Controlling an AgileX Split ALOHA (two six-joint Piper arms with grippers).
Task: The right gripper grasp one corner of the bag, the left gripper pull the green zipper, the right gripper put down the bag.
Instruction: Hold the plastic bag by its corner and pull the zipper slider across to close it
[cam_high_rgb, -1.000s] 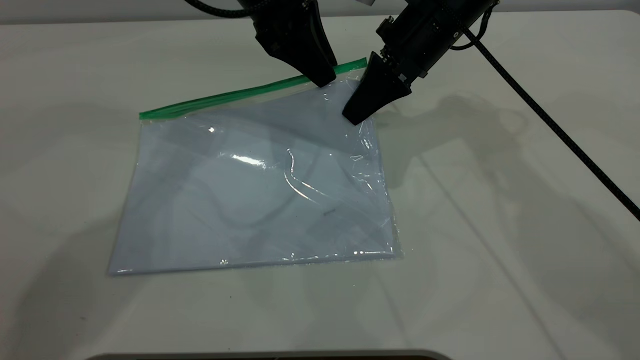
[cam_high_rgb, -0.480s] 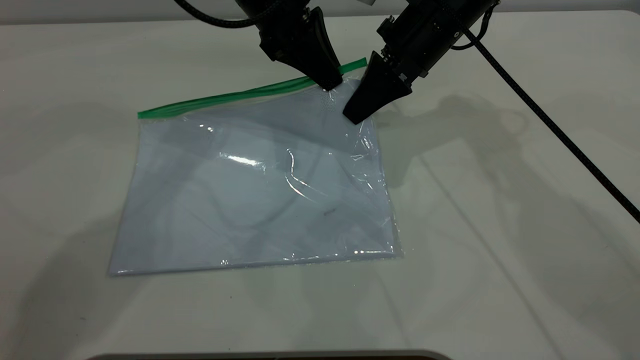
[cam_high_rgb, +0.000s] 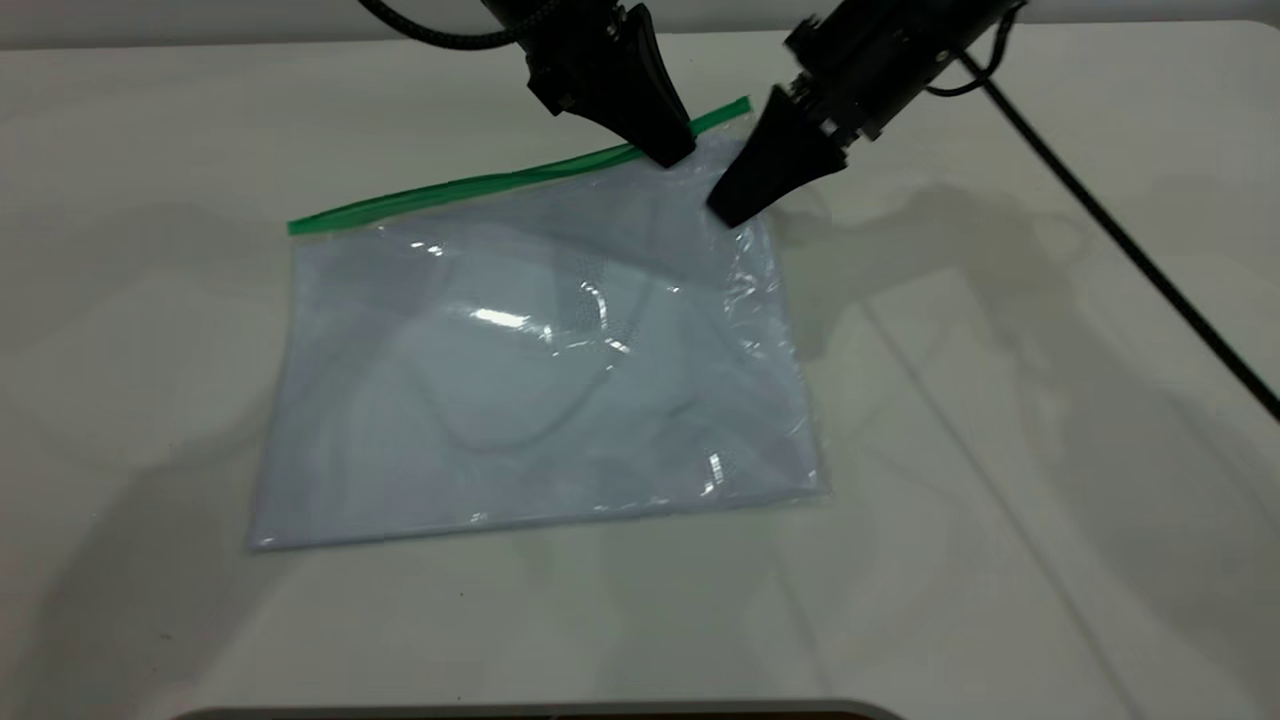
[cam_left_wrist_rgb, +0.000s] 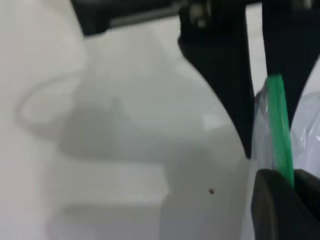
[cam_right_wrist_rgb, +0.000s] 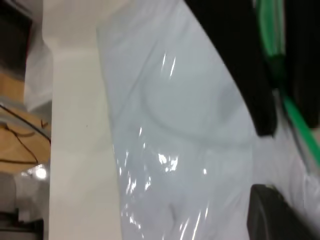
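Note:
The bag (cam_high_rgb: 520, 380), a clear pouch over white paper, lies on the white table (cam_high_rgb: 1000, 520). The green zipper (cam_high_rgb: 470, 185) runs along its far edge. My left gripper (cam_high_rgb: 672, 155) is shut on the zipper near its right end. In the left wrist view the green strip (cam_left_wrist_rgb: 278, 130) runs into its jaws (cam_left_wrist_rgb: 290, 182). My right gripper (cam_high_rgb: 730, 212) is shut on the bag's right edge, just below the corner of the bag (cam_high_rgb: 745, 105). That corner is raised and the plastic there is wrinkled. The right wrist view shows one of its fingers (cam_right_wrist_rgb: 280, 220) on bunched plastic.
The right arm's black cable (cam_high_rgb: 1130, 250) crosses the table at the right. A dark rounded edge (cam_high_rgb: 540, 712) sits at the front of the table. Bare table surrounds the bag on the left, front and right.
Both grippers have moved a little to the right and farther back. The bag has slid right with them, and its right side is more wrinkled.

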